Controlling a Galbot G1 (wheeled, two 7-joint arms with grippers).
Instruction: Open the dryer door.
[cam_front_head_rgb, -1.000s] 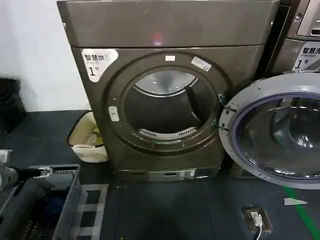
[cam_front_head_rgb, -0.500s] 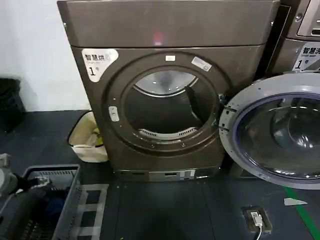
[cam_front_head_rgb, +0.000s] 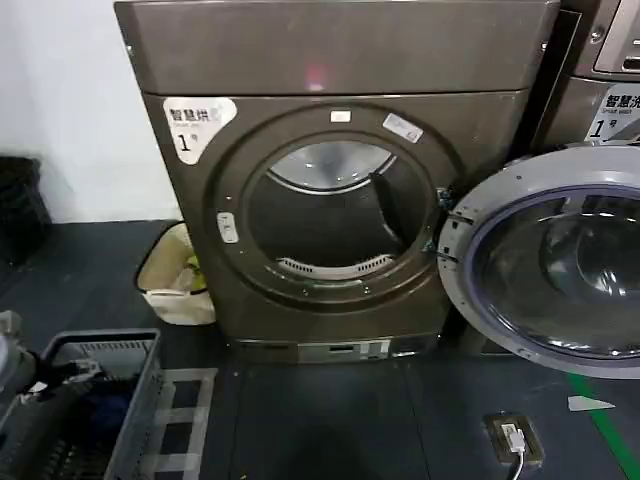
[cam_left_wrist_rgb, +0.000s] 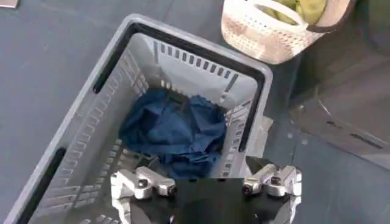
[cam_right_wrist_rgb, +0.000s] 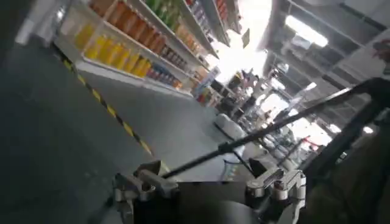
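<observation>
Already the dryer door (cam_front_head_rgb: 555, 262) stands swung wide at the right of the head view, grey inner face showing, and the drum opening of the dryer (cam_front_head_rgb: 330, 215) gapes at centre. Job looks done. Left gripper (cam_left_wrist_rgb: 205, 185) hovers over the grey basket (cam_left_wrist_rgb: 55, 164) with its blue cloth (cam_left_wrist_rgb: 173, 131), fingers spread, empty. Right gripper (cam_right_wrist_rgb: 210, 185) points away, also spread, holding nothing.
</observation>
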